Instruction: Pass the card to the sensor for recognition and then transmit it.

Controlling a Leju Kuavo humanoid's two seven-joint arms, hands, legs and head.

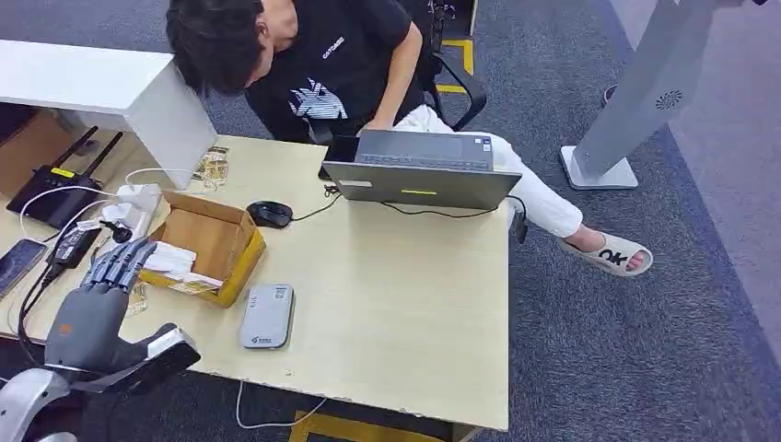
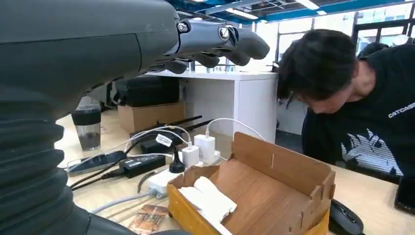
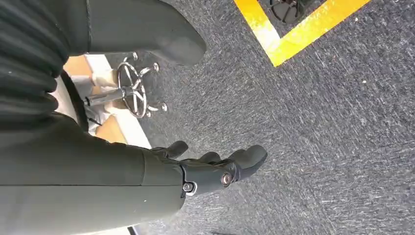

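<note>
An office w/ grey carpet is being shown; a pale wooden desk (image 1: 396, 304) is being used as the work surface, and a person (image 1: 304, 55) is being seated at the far side behind a laptop (image 1: 419, 170).

The left hand (image 1: 97, 308) is being held above the desk's near corner, fingers apart and lightly extended, nothing gripped. Just ahead of its fingertips an open cardboard box (image 1: 207, 244) is being kept, w/ white paper-like pieces (image 2: 210, 198) lying inside; the cards are probably these, but which piece is a card can't be told. The grey sensor (image 1: 267, 315) is lying flat beside the hand, toward the robot's right, near the box's front corner. Chargers and cables (image 1: 110, 221) are being crowded on the hand's other side.

The right hand (image 3: 215, 171) is being hung over carpet, fingers open and extended, holding nothing.

Handling, as judged: a card is likely thin, light, stiff and slick, lying flat, so it's prob. best pinched by an edge between thumb and finger, w/ care that neighbouring pieces aren't being dragged along.
</note>
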